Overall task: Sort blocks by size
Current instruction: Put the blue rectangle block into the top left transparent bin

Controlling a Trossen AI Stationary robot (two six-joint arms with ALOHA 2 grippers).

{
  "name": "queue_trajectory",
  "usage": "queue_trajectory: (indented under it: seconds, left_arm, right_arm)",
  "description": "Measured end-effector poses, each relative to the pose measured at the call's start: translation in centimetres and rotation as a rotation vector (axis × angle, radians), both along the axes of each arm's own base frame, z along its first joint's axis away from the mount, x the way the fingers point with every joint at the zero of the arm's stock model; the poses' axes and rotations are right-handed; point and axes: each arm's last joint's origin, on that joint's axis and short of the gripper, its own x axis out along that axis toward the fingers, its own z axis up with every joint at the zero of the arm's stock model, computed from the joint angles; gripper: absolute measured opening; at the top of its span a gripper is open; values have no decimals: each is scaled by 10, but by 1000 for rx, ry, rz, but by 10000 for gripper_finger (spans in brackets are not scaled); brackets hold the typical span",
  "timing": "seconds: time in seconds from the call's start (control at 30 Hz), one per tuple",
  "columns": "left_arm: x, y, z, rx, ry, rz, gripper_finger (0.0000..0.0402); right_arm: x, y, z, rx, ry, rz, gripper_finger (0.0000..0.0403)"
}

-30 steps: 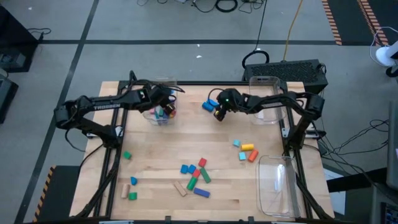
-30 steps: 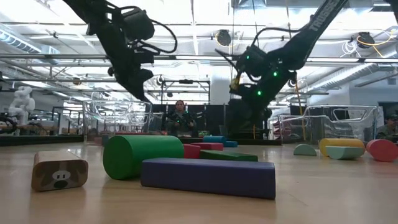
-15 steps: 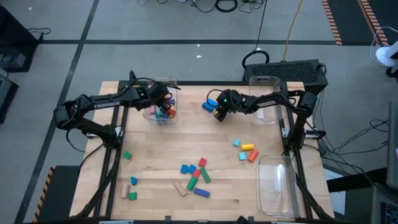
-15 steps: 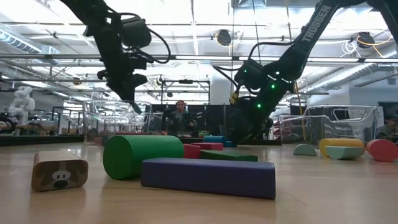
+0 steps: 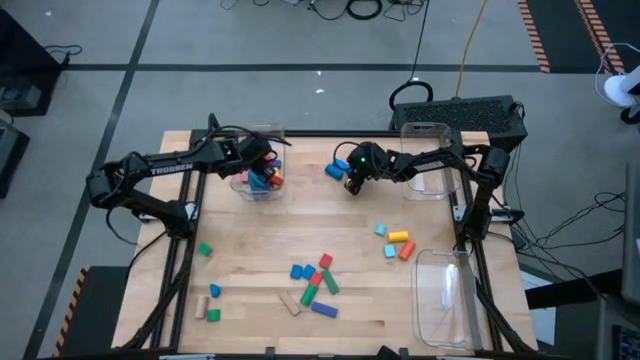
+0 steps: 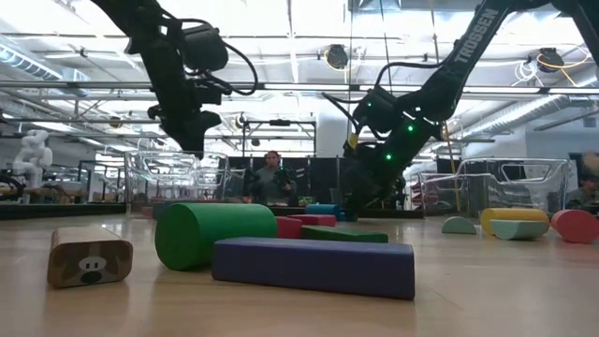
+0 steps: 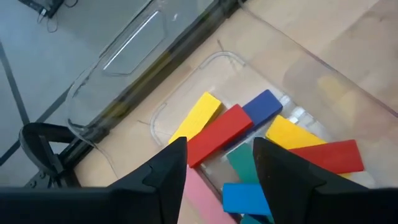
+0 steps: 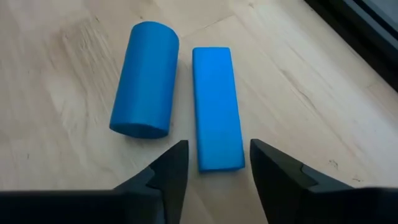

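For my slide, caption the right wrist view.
Right tool open above a flat blue bar, a blue cylinder lying beside it.

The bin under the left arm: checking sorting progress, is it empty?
No. The bin holds several blocks, red, yellow and blue.

Several blocks (image 7: 219, 132) lie in a bin (image 7: 155, 112); a bar (image 8: 217, 107) lies just beside a cylinder (image 8: 145, 78)
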Motion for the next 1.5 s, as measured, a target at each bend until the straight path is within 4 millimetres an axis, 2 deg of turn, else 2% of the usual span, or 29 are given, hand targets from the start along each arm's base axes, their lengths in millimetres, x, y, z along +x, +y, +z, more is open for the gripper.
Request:
queue_trajectory:
  seconds: [0.2,0.43,0.93,1.2,1.5]
  left_arm:
    - [7,-11,2,3,-5,-51,187]
    - [20,-22,18,27,-57,-112,187]
    - [37,-40,46,57,-141,-196,187]
    - [42,-47,52,65,-170,-227,187]
    - [45,-51,53,70,-190,-241,187]
  right_arm:
    - [-1,0,-1,5,9,4,120]
    - [-1,0,-1,6,8,4,108]
    - [0,1,-1,15,1,-8,146]
    - [-1,0,-1,12,2,-7,158]
    - [4,-2,-26,49,26,-39,110]
